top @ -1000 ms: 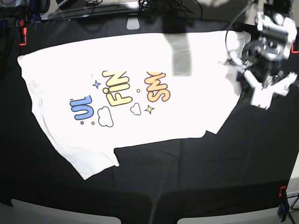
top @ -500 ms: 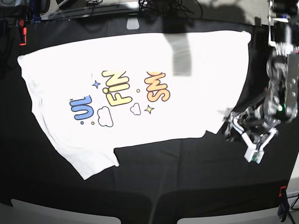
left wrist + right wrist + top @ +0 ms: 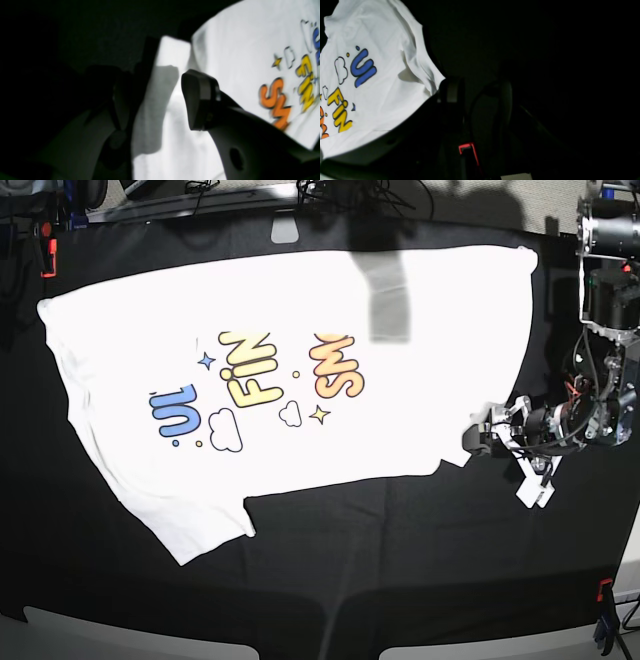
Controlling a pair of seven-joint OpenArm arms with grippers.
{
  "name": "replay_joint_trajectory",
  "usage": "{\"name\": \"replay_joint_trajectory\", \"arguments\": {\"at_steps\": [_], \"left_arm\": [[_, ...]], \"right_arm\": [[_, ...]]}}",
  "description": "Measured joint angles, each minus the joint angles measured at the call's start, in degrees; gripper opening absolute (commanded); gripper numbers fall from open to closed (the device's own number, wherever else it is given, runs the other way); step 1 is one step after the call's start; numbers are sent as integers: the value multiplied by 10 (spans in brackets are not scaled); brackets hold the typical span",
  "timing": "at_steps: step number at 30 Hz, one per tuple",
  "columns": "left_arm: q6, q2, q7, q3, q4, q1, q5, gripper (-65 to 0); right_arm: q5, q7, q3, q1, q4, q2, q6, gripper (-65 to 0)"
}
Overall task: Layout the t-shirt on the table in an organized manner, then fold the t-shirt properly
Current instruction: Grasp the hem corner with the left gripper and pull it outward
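The white t-shirt (image 3: 300,370) lies spread print-up on the black table (image 3: 420,550), with one sleeve at the near left. My left gripper (image 3: 500,458) hovers low at the shirt's near right corner, jaws apart. In the left wrist view the left gripper (image 3: 160,100) is open, white cloth (image 3: 175,140) showing beneath the gap and the orange letters (image 3: 275,102) off to the right. The right gripper (image 3: 472,100) is dim, its two dark fingers apart over black cloth, beside a sleeve edge of the t-shirt (image 3: 382,82). The base view leaves the right arm out.
Red clamps sit at the far left edge (image 3: 47,255) and the near right edge (image 3: 605,592). Cables and a rail run along the back (image 3: 250,195). A grey shadow band (image 3: 390,300) crosses the shirt's far side. Pale panels line the front edge (image 3: 120,630).
My left arm has swung from the shirt's far right corner down toward the near right corner, then edged in toward the hem. The shirt itself lies unchanged.
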Motion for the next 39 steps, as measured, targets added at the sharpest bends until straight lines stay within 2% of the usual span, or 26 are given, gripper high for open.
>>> {"name": "replay_joint_trajectory", "arguments": {"at_steps": [4,11,16,19,26,30,33,36,39], "left_arm": [[0,4,-3,0,0,0,2,-330],[0,53,-3,-1,0,0,5,-330],[-2,81,-30,-1,0,0,109,-330],[-2,79,-52,0,1,-2,145,-330],[-2,62,-53,-1,1,-2,151,-330],[0,63,-59,-1,0,-1,128,-330],[0,64,-79,-1,0,-2,85,-330],[0,63,-87,-1,0,-2,75,-330],[0,62,-85,-1,0,-1,79,-330]], "right_arm": [[1,0,0,2,0,2,0,-423],[1,0,0,2,0,3,0,-423],[2,0,0,2,0,3,0,-423],[6,0,0,2,0,3,0,-423],[117,-3,-2,2,0,-8,0,-423],[130,-3,-12,1,0,-26,0,-423],[130,-4,-50,1,0,-39,0,-423],[135,-9,-105,1,0,-42,0,-423],[182,-45,-159,1,5,-45,0,-423]]}}
